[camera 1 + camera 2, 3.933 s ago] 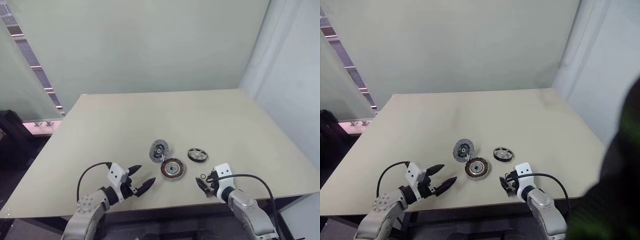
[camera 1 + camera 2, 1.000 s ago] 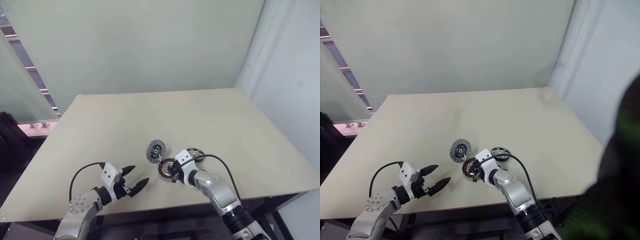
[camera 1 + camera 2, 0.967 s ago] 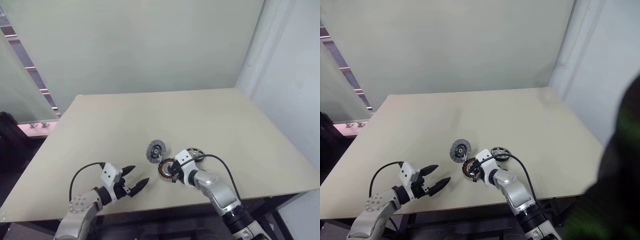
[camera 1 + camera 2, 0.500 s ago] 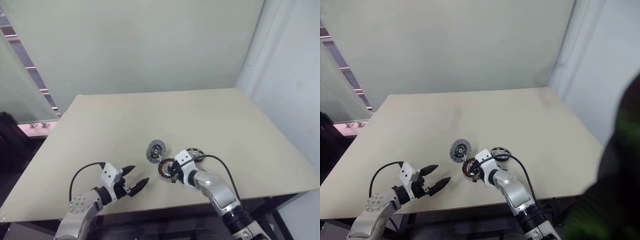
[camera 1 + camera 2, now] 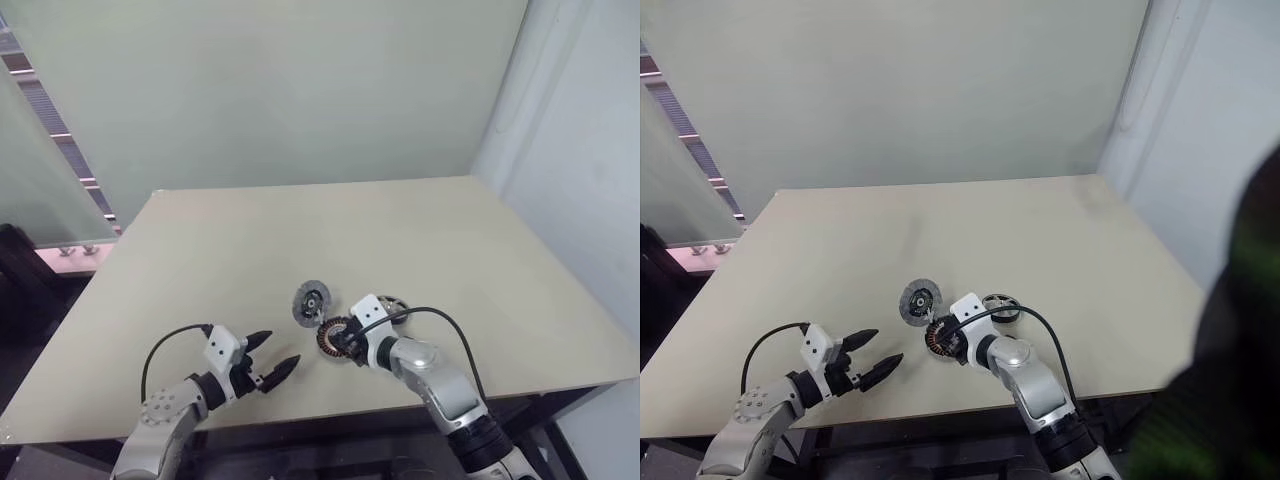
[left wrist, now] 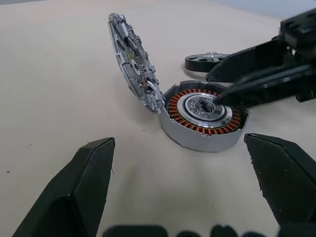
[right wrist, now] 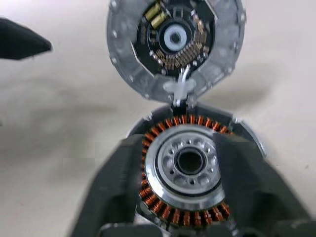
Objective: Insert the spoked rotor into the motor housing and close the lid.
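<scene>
The right gripper (image 6: pixel 232 91) is hovering part-open and empty over the round, copper-wound motor housing (image 6: pixel 203 114), its hinged grey metal lid (image 6: pixel 132 61) standing open. The black, silver-spoked rotor (image 6: pixel 203 60) is lying just behind, awaiting pickup. The left gripper (image 5: pixel 272 362) is idling, spread wide.

the left hand (image 5: pixel 268 366) hangs low on the left, its two black fingers spread wide. the right hand (image 5: pixel 345 343) reaches in toward the middle, angled downward, fingers parted.
</scene>
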Robot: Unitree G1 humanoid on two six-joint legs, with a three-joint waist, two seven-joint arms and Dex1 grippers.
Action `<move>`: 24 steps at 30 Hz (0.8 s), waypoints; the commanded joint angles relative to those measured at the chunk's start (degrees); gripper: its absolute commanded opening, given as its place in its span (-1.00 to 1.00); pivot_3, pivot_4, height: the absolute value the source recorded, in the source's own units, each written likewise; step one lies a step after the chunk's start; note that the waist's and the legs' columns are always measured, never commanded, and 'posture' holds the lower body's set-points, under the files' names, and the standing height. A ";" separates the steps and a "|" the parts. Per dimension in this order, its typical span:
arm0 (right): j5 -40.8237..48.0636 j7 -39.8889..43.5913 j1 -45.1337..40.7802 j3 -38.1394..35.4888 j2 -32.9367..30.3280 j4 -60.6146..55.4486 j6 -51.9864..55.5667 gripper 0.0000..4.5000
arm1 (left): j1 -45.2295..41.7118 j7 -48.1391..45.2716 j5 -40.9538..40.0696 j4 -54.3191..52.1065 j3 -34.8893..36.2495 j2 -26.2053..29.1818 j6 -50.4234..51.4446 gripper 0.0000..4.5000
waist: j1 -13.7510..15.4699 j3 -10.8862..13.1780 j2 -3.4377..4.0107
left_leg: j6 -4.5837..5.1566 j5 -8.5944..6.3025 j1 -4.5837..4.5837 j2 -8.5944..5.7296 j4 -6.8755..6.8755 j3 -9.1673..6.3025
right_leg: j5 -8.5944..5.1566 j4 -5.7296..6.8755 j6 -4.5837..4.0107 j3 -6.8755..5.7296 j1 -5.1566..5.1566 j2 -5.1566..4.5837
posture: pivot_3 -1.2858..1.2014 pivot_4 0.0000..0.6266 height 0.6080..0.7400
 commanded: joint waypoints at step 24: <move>-5.02 -3.27 -5.56 1.91 4.22 10.64 -3.78 -0.99 | -0.09 0.29 -0.21 -3.15 -0.42 -0.07 -0.50 1.00 | -0.07 -0.01 0.01 | 0.00 0.01 0.21 0.05 -0.01 0.04 | 0.01 0.04 -0.01 0.05 0.14 0.06 | 0.03 -1.00 1.00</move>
